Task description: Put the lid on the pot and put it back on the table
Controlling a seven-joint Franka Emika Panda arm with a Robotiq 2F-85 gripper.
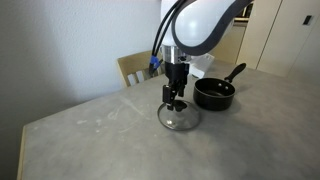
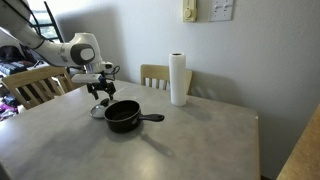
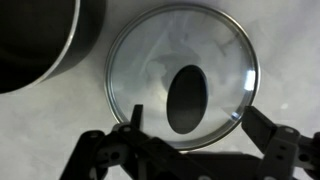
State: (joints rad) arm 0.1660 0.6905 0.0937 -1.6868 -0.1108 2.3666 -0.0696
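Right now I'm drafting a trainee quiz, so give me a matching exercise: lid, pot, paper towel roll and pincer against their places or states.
1 lid
2 pot
3 paper towel roll
4 pincer

a white, standing upright
b open, just above the lid
c flat on the table, beside the pot
d uncovered, long handle sticking out

Pairs: 1-c, 2-d, 3-a, 4-b

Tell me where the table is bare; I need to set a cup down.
Free: the broad table stretch between the pot and the camera-side edge, also past the paper towel roll. Crowded: the lid beside the pot, end effector over it.
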